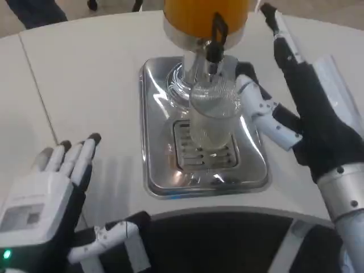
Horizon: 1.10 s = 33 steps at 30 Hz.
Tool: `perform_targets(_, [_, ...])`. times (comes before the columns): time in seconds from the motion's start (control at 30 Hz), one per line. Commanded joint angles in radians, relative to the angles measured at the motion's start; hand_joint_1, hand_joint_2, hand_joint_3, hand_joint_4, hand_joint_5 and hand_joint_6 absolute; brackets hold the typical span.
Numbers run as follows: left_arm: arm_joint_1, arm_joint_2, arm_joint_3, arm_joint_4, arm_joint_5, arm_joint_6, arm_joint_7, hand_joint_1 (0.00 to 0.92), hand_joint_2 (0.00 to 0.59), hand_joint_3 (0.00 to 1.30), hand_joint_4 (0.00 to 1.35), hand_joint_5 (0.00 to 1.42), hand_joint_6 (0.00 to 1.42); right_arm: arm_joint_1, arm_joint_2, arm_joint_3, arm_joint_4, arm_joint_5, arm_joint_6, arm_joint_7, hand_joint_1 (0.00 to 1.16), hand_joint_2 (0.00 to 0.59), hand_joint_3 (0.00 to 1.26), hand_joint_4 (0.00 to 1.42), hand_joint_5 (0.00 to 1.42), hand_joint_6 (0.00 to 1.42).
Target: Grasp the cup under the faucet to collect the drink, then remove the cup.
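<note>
White-and-black fingers point(259, 105) of the right hand point(307, 114) are spread apart just beside the clear cup point(213, 116), holding nothing. The cup is standing upright on the drip grille point(206, 152) of the chrome tray point(153, 131), directly under the black faucet point(215, 37) of the orange dispenser point(202, 17). Left hand point(48, 199) is hovering open, fingers apart, over the white desk point(85, 74), well apart from the tray.

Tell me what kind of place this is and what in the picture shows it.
Probably a drinks station set up for a robot trial: a juice dispenser with orange liquid stands on a chrome drip tray, a clear cup sits under its faucet, all on a white table.
</note>
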Motion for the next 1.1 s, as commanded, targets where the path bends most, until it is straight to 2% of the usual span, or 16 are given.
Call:
perform_targets(0.03, [0.046, -0.03, -0.008, -0.027, 0.02, -0.025, 0.029, 0.0, 0.088, 0.0, 0.0, 0.0, 0.0, -0.082, 0.013, 0.019, 0.049, -0.001, 0.018, -0.06, 0.34, 0.568, 0.0, 0.0, 0.0, 0.0])
perform_targets(0.1, [0.056, -0.038, -0.01, -0.035, 0.029, -0.03, 0.035, 0.0, 0.091, 0.0, 0.0, 0.0, 0.0, -0.12, 0.028, 0.003, 0.101, 0.049, 0.051, -0.062, 0.35, 0.568, 0.0, 0.0, 0.0, 0.0])
perform_targets(0.27, [0.06, -0.045, -0.015, -0.036, 0.041, -0.043, 0.017, 0.0, 0.103, 0.0, 0.0, 0.0, 0.0, -0.138, 0.003, 0.001, 0.143, 0.092, 0.043, -0.079, 0.35, 0.568, 0.0, 0.0, 0.0, 0.0])
perform_targets(0.5, [0.069, -0.047, -0.007, -0.034, 0.033, -0.049, 0.012, 0.0, 0.109, 0.0, 0.0, 0.0, 0.0, -0.166, -0.03, -0.035, 0.185, 0.264, 0.041, -0.041, 0.35, 0.565, 0.0, 0.0, 0.0, 0.0])
perform_targets(0.67, [0.068, -0.053, -0.009, -0.033, 0.042, -0.052, 0.018, 0.0, 0.114, 0.0, 0.0, 0.0, 0.0, -0.171, -0.067, -0.004, 0.192, 0.315, 0.026, -0.026, 0.35, 0.559, 0.0, 0.0, 0.0, 0.0])
perform_targets(0.8, [0.06, -0.061, -0.005, -0.027, 0.029, -0.051, 0.017, 0.0, 0.118, 0.0, 0.0, 0.0, 0.0, -0.187, -0.08, -0.01, 0.217, 0.388, 0.039, -0.008, 0.35, 0.552, 0.0, 0.0, 0.0, 0.0])
perform_targets(0.9, [0.058, -0.063, 0.001, -0.02, 0.021, -0.053, 0.021, 0.0, 0.119, 0.0, 0.0, 0.0, 0.0, -0.198, -0.103, -0.005, 0.243, 0.41, 0.031, -0.007, 0.36, 0.549, 0.0, 0.0, 0.0, 0.0])
perform_targets(1.0, [0.059, -0.064, 0.005, -0.013, 0.019, -0.059, 0.027, 0.0, 0.12, 0.0, 0.0, 0.0, 0.0, -0.205, -0.108, -0.02, 0.266, 0.467, 0.043, 0.002, 0.36, 0.547, 0.0, 0.0, 0.0, 0.0])
perform_targets(1.1, [0.059, -0.068, 0.006, -0.009, 0.019, -0.064, 0.031, 0.0, 0.121, 0.0, 0.0, 0.0, 0.0, -0.225, -0.159, 0.005, 0.257, 0.444, 0.026, 0.014, 0.36, 0.546, 0.0, 0.0, 0.0, 0.0])
